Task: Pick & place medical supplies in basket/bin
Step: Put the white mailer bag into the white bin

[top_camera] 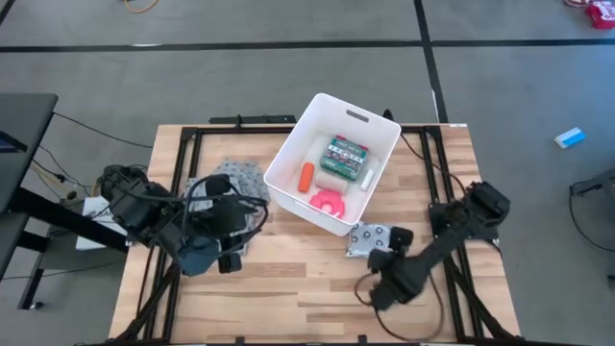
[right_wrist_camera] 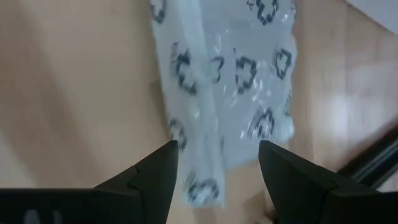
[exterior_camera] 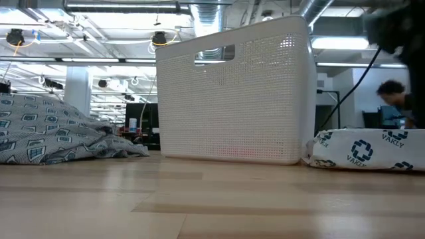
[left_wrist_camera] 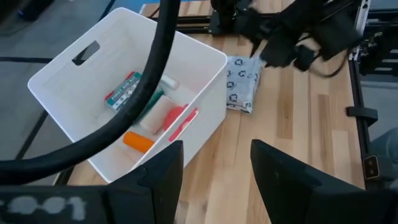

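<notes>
Crinkly clear spotted packet (right_wrist_camera: 224, 87), flat.

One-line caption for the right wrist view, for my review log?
Open right gripper poised over the clear spotted packet lying on the wooden table.

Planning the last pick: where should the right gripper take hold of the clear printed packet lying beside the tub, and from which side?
Probably from straight above, at the clear packet's raised centre fold. It lies flat on the table just outside the white tub, so a side approach offers little to pinch. The right gripper hangs open over it.
</notes>
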Available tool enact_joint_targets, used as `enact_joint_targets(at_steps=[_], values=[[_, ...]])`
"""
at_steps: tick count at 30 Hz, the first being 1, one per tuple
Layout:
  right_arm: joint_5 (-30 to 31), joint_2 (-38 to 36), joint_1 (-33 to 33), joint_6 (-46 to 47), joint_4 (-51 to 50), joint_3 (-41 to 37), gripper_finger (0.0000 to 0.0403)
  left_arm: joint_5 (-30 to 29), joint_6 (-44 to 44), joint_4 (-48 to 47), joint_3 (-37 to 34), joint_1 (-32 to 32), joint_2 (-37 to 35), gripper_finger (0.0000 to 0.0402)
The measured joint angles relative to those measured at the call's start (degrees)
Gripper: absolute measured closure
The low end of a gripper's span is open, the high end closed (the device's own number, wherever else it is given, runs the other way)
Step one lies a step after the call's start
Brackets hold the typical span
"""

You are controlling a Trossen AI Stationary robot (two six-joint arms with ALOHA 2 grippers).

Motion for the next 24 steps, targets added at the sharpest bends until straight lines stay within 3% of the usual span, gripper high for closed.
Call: enact_joint_targets(at_steps=[3, 10, 17, 24], values=[[-1.0, 0.0, -4.2, -5.8, 3.3, -2.2, 0.0184, 0.0, 0.0, 0.0, 0.0, 0.0, 0.0, 0.0223], [-10.4, 0.0, -12.0, -16.2, 6.3, -4.6, 0.0187, 0.4, 0.1, 0.0, 0.0, -0.4, 0.0, 0.0223], [-12.2, -0.3, -15.6, -17.2, 8.0, -5.5, 0.0214, 0.4, 0.3, 0.0, 0.0, -1.0, 0.0, 0.0223], [-12.2, 0.0, -16.1, -12.4, 8.4, -5.1, 0.0288, 0.3, 0.9, 0.0, 0.0, -1.0, 0.0, 0.0223]])
